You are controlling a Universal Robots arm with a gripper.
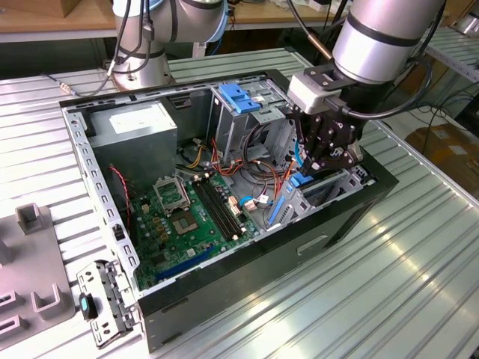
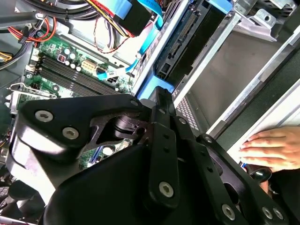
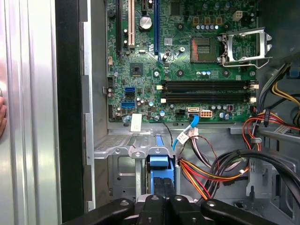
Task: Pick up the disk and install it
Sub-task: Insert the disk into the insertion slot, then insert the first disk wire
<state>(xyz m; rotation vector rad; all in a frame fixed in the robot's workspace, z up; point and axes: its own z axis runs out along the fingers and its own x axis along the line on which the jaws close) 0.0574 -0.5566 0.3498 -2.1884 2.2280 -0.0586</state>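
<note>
An open desktop computer case lies on its side on a ribbed metal table. The grey Universal Robots arm comes in from the exterior view's right and bends steeply down, so its wrist points into the corner of the case away from the power supply. The green motherboard covers the floor of the case, and a bundle of red, yellow and black wires runs just beside the grey drive cage. The disk stands on edge in that cage, a dark slab between bright blue rails, with its connector end towards the motherboard. It looks only partly seated. I judge it dense for its size and rigid, so it should not flex in a grip, but it is sensitive to knocks and to twisting in the guides. The smooth plastic rails could slip under a light pinch. The best hold looks to be across the blue end piece or the two rails, not the bare circuit face or the connector. The black gripper hangs almost straight over the cage. In the first wrist view its two fingers are drawn close together, with the blue end of the disk pinched between them, and one fingertip touches that blue tab in the second wrist view. A person's hand rests on the table beyond the edge of the case, apart from the gripper.
</note>
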